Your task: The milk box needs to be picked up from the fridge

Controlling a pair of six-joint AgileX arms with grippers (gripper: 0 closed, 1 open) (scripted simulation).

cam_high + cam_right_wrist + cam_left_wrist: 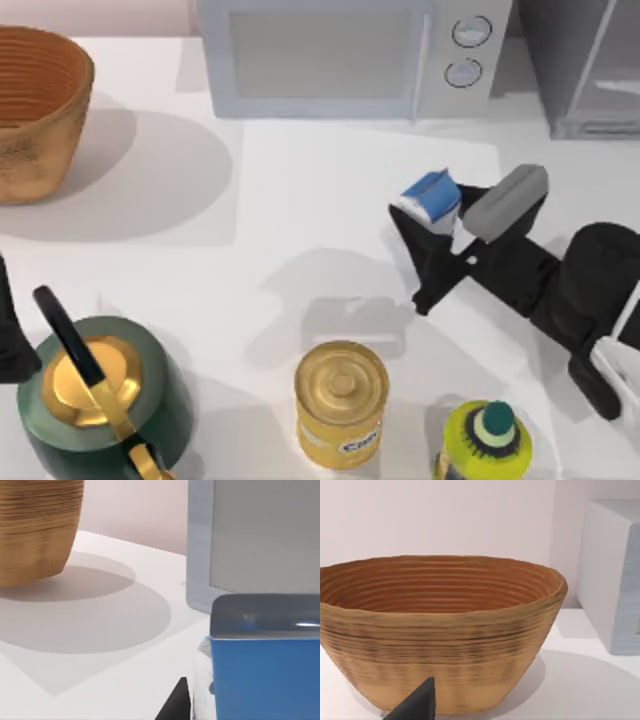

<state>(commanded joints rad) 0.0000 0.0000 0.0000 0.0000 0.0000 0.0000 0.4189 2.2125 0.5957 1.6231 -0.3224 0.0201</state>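
— Right then, where does the right gripper (440, 225) stand?

— Over the right half of the table (300, 220), in front of the white microwave (340, 55). Its fingers are clamped on the milk box (430, 197), which sits between them, tilted, blue face and white edge up. Carton appears lifted off the tabletop.

— And the fridge (585, 60)?

— Back right corner, dark grey with pale frame bars, just beside the microwave. The milk box is outside it, well forward.

— Right wrist view?

— Blue side of the milk box close up, grey top edge above it, microwave front behind, woven basket (40, 530) farther off.

— Left arm?

— Parked at the table's left edge, near the green kettle (95, 400). Its wrist view faces the basket; one dark fingertip (417, 705) shows, so cannot tell whether those fingers are apart or together.

— Other items?

— Yellow can (342, 402) and yellow-green bottle (485, 440) along the front edge.
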